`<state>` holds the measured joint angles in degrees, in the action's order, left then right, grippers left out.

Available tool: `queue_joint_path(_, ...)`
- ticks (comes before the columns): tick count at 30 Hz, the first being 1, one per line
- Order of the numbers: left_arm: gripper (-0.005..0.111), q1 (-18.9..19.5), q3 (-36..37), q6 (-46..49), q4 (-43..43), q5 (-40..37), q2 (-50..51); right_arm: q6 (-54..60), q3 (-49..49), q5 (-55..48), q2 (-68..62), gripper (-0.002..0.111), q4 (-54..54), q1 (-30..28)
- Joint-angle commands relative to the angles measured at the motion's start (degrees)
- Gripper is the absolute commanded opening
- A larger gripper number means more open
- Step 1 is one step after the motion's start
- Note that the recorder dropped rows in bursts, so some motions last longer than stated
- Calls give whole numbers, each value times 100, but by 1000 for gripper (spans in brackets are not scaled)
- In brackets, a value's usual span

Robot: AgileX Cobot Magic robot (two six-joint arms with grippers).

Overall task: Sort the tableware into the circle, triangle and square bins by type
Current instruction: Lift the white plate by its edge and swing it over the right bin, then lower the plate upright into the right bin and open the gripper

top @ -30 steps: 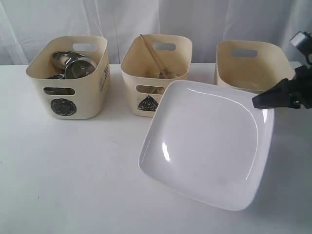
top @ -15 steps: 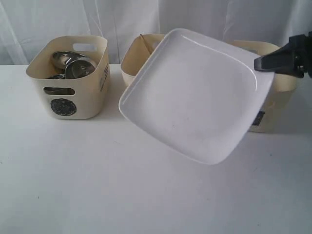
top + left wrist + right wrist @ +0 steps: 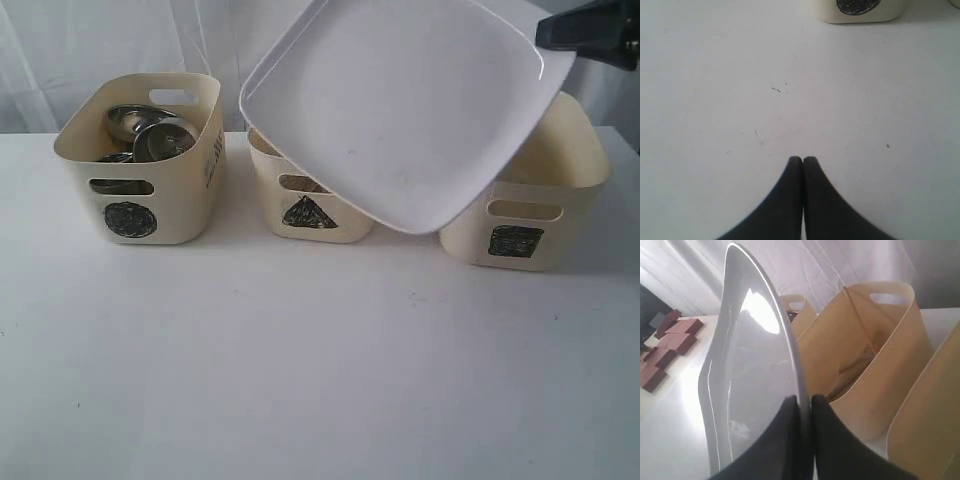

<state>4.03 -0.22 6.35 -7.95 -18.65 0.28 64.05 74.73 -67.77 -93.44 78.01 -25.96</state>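
1. My right claw (image 3: 802,401) is clamped on the rim of the large white plate (image 3: 400,110), jaws nearly closed on the thin edge. It holds nothing else.
2. The plate hangs tilted in the air, up and to the left of the square bin (image 3: 560,215), hiding that bin's left rim in the exterior view.
3. Judgement: the plate looks wider than the square bin's mouth. Bring it over that bin, tip it steeper, low edge in first.
4. Risk: a one-edge pinch on glazed ware may pivot. Go slowly and release only once the bin bears the plate.
5. My left claw (image 3: 803,161) is closed and empty, low over the table (image 3: 740,100), well apart from the square bin.
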Motion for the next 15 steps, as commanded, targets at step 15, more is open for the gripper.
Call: queue_joint_path(15, 0, -8, 22, -10, -28, -156, -28, -243, 187, 300, 58, 0, 435, -1694)
